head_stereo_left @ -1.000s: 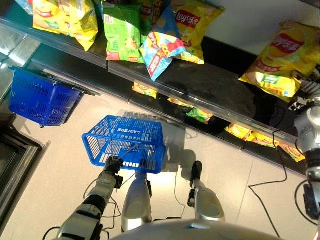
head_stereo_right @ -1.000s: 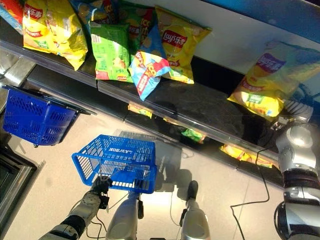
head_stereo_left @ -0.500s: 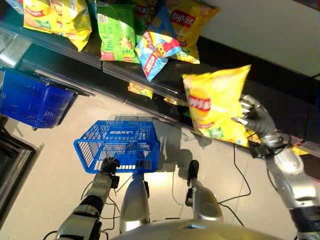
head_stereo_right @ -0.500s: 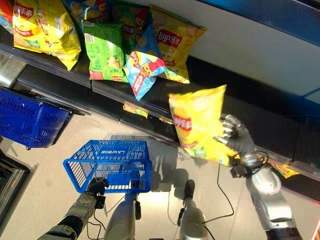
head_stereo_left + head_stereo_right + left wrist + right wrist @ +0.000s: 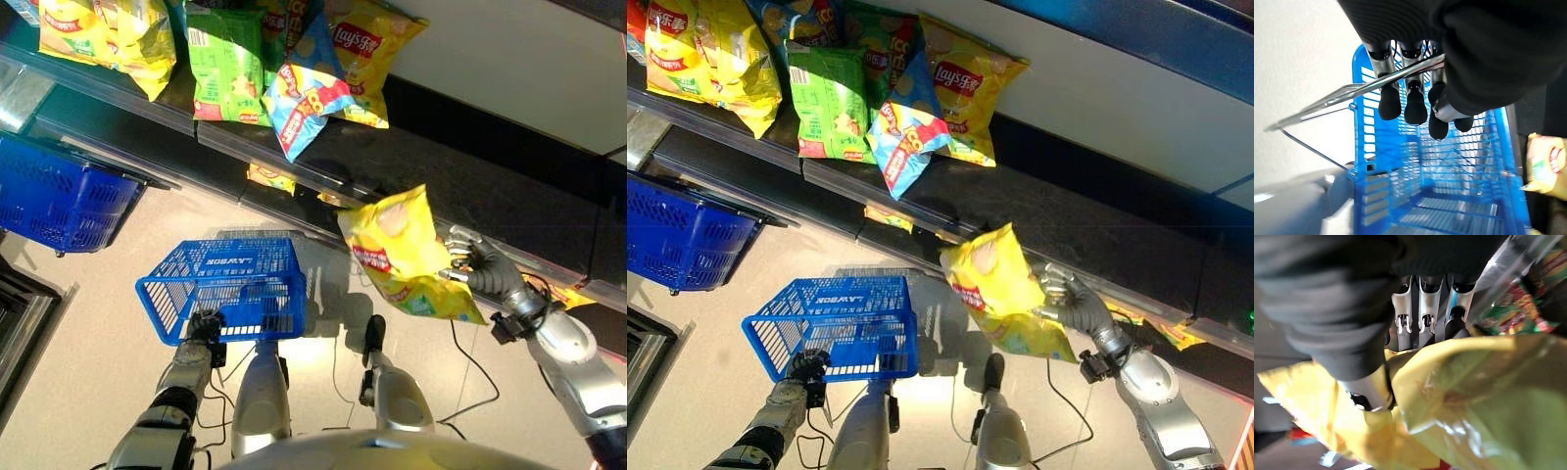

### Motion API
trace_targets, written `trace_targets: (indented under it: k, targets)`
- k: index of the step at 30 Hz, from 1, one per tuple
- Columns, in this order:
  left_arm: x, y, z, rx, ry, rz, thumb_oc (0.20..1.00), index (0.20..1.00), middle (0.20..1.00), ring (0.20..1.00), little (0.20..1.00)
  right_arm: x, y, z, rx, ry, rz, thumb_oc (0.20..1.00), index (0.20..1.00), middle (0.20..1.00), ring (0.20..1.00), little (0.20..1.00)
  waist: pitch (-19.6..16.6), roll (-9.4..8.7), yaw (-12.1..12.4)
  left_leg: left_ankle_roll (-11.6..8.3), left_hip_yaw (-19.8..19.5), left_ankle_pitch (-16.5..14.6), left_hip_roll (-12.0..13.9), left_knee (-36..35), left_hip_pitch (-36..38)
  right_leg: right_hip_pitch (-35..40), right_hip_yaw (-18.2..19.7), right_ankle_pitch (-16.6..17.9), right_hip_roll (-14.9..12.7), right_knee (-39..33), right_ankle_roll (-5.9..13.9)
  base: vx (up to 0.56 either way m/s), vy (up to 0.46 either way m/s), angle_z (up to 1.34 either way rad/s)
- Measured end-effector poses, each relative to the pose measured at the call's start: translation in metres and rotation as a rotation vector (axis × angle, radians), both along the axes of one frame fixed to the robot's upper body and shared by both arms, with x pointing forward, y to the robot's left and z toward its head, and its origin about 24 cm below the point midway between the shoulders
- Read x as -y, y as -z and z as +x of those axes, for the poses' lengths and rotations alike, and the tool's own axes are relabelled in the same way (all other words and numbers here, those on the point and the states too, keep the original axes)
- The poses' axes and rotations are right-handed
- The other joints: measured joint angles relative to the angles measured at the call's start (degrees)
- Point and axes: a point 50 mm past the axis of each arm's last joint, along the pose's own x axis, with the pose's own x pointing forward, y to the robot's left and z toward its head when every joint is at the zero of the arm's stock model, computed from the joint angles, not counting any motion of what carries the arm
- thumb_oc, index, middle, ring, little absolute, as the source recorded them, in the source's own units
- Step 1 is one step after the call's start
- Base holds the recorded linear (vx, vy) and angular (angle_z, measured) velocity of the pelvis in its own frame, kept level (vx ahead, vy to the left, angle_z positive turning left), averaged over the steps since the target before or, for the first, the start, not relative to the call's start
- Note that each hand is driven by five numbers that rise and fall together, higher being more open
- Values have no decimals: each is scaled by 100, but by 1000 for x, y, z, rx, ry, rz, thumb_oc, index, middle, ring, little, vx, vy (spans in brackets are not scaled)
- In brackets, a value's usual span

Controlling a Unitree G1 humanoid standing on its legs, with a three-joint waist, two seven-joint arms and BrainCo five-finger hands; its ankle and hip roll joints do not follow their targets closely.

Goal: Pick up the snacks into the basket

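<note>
My right hand (image 5: pixel 482 271) is shut on a yellow chip bag (image 5: pixel 404 258), pinching its right edge; the bag (image 5: pixel 994 289) hangs in the air in front of the lower shelf, to the right of the basket. In the right wrist view the fingers (image 5: pixel 1422 318) curl round the yellow bag (image 5: pixel 1464 391). My left hand (image 5: pixel 203 327) is shut on the wire handle (image 5: pixel 1352 90) of the light blue basket (image 5: pixel 220 289), which hangs above the floor and looks empty. Its fingers (image 5: pixel 1408 100) hook over the handle.
The upper shelf (image 5: pixel 421 166) carries several chip bags: yellow (image 5: pixel 98 34), green (image 5: pixel 227 59), blue (image 5: pixel 299 98) and another yellow one (image 5: pixel 364 54). More bags lie on the shelf below (image 5: pixel 269 176). A dark blue basket (image 5: pixel 59 201) stands at the left.
My right hand has lowered the yellow bag and brought it much nearer the basket; the bag has tilted. The left hand still holds the basket's handle. The camera shifted slightly.
</note>
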Motion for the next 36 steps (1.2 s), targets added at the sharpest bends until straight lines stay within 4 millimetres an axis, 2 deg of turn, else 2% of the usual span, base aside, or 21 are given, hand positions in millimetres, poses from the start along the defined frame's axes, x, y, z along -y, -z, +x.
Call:
trace_targets:
  k: [1, 2, 3, 5, 6, 7, 8, 9, 11, 12, 14, 17, 22, 26, 31, 36]
  targets:
    - [2, -3, 13, 3, -23, -10, 200, 200, 200, 200, 200, 0, 30, 3, -98, -10, -143, 200, 200, 200, 200, 200, -11, -40, -13, -3, 2, 3, 16, 0, -32, -28, -19, 11, 15, 4, -12, -53, -38, 4]
    - [1, -5, 19, -5, -46, -6, 200, 200, 200, 200, 200, 0, 43, 6, -146, -9, -207, 200, 200, 200, 200, 200, -7, -52, 9, 4, -6, 11, 23, 0, -65, -53, -21, 9, 29, 4, -2, -41, -39, 2]
    - [6, -15, 30, 60, -55, -14, 200, 200, 200, 200, 200, -3, 57, 8, -186, -2, -276, 200, 200, 200, 200, 200, 4, -48, 27, 6, -12, 49, 29, 0, -209, -198, -19, 34, 33, 3, 5, -40, -27, 1]
    - [8, -24, 39, 119, -62, -16, 200, 200, 200, 200, 200, -7, 66, 14, -193, 27, -294, 200, 200, 200, 200, 200, 65, -56, 1, 43, -11, 91, 21, 1, -273, -261, -24, 85, 32, 2, -30, -42, -10, -2]
    - [11, -30, 44, 147, -65, -6, 200, 200, 200, 200, 200, -13, 81, 15, -233, 56, -315, 200, 200, 200, 200, 200, 105, -97, -23, 42, -12, 108, 21, 1, -272, -270, -28, 91, 33, 2, -33, -34, -2, -3]
    - [14, -31, 46, 150, -53, 2, 200, 200, 200, 200, 200, -17, 87, 14, -254, 53, -329, 200, 200, 200, 200, 200, 155, -89, 2, 41, -14, 108, 23, 1, -275, -266, -35, 90, 35, 2, -32, 0, 0, 0]
    - [16, -39, 54, 179, -43, 10, 200, 200, 200, 200, 200, -25, 86, 22, -237, 22, -362, 200, 200, 200, 200, 200, 281, -71, 11, 40, -15, 108, 22, 1, -285, -267, -47, 91, 34, 2, -33, -27, -1, 4]
    - [17, -39, 55, 180, -41, 15, 200, 200, 200, 200, 200, -28, 86, 23, -231, 12, -370, 200, 200, 200, 200, 200, 340, -71, 7, 40, -15, 108, 23, 2, -285, -268, -46, 91, 34, 2, -33, 0, 0, 0]
    - [21, -48, 65, 209, -23, 40, 200, 200, 200, 200, 200, -43, 82, 41, -190, -2, -395, 200, 200, 200, 200, 200, 472, -56, 11, 40, -16, 109, 26, 2, -336, -315, -49, 97, 36, 2, -38, 0, 0, 0]
    - [24, -50, 68, 218, -13, 39, 200, 200, 200, 200, 200, -47, 82, 44, -183, -15, -404, 200, 200, 200, 200, 200, 493, -43, 11, 39, -19, 109, 25, 1, -365, -345, -51, 98, 37, 2, -36, 0, 0, 0]
    - [35, -57, 75, 251, 25, 39, 200, 200, 200, 200, 200, -62, 77, 53, -141, -35, -402, 200, 200, 200, 200, 200, 573, -21, 31, 43, -22, 119, 22, 2, -391, -364, -63, 102, 33, 4, -37, -3, 4, 2]
    - [60, -62, 81, 284, 107, 34, 200, 200, 200, 200, 200, -91, 70, 69, -87, -79, -396, 200, 200, 200, 200, 200, 620, 9, 62, 50, -24, 124, 9, 3, -457, -414, -95, 92, 18, 4, -34, -9, 6, 2]
    - [107, -67, 87, 313, 266, -4, 200, 200, 200, 200, 200, -118, 69, 87, -74, -102, -431, 200, 200, 200, 200, 200, 690, 89, 52, 50, -33, 126, 12, 3, -576, -534, -98, 93, 24, 3, -35, 0, 0, 0]
    - [135, -70, 91, 313, 363, -14, 200, 200, 200, 200, 200, -134, 64, 94, -47, -118, -453, 200, 200, 200, 200, 200, 698, 99, 50, 51, -34, 137, 10, 3, -689, -638, -100, 92, 23, 4, -36, 0, 0, 0]
    - [146, -82, 99, 353, 430, 32, 200, 200, 200, 200, 200, -148, 52, 103, 13, -125, -438, 200, 200, 200, 200, 200, 734, 162, 62, 53, -36, 150, 19, 4, -847, -793, -100, 101, 36, 5, -44, 0, 0, 0]
    - [163, -95, 100, 418, 485, 12, 200, 200, 200, 200, 200, -156, 49, 109, 9, -98, -411, 200, 200, 200, 200, 200, 817, 299, 190, 56, -46, 163, 16, 4, -976, -923, -112, 102, 34, 5, -45, 0, 0, 0]
